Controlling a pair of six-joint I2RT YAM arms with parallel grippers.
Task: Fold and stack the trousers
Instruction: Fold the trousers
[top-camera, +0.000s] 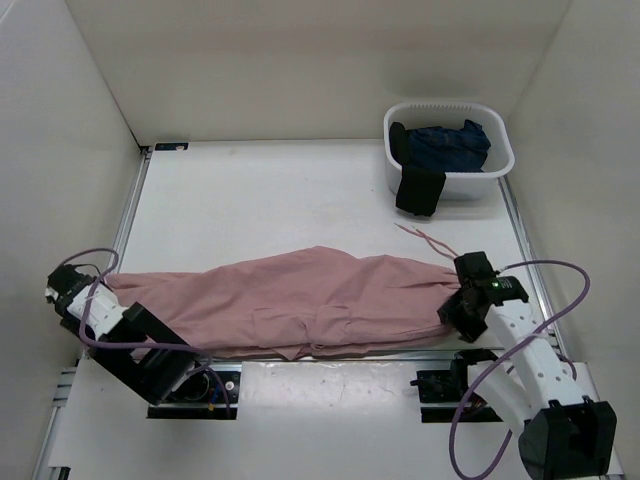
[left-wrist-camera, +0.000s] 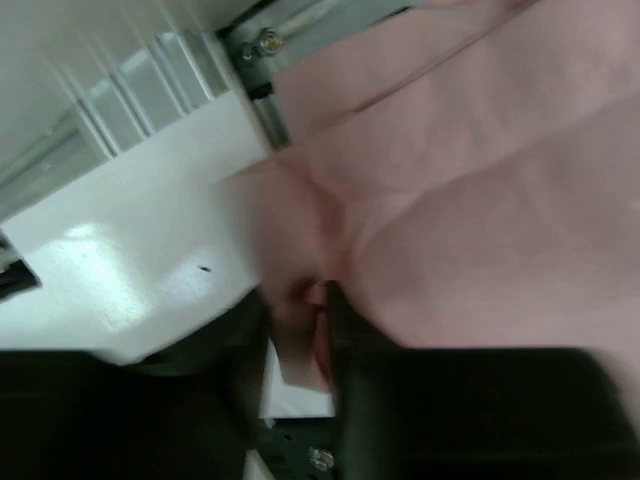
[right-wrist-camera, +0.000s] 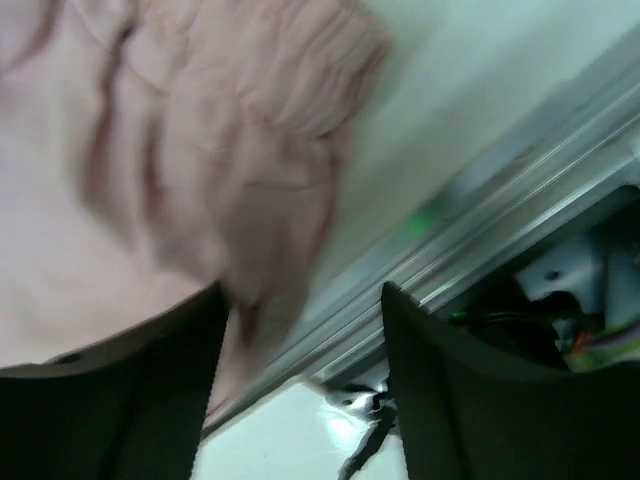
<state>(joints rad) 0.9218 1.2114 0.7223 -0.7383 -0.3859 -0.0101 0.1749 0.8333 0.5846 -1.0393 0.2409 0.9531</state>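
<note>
Trousers (top-camera: 300, 300), dusty pink and wrinkly, lie flat in a long strip across the near part of the white table (top-camera: 260, 200). They reach from one arm to the other. The near edge of the cloth sits right by the metal rail at the front.

The left gripper (top-camera: 88, 290) is at the leg end on the left. Up close, a bit of pink cloth sits between its fingers (left-wrist-camera: 350, 400), but the view is blurry and I cannot tell if it is pinching.

The right gripper (top-camera: 455, 298) is at the waist end. Its fingers (right-wrist-camera: 480, 400) are spread wide, with a fold of cloth hanging beside one of them.

Two thin cords (top-camera: 430, 240) trail from the waist toward the back.

Far back on the right stands a white basket (top-camera: 500, 140) with dark blue clothes (top-camera: 450, 145) inside. A black piece (top-camera: 420, 190) hangs over its front.
</note>
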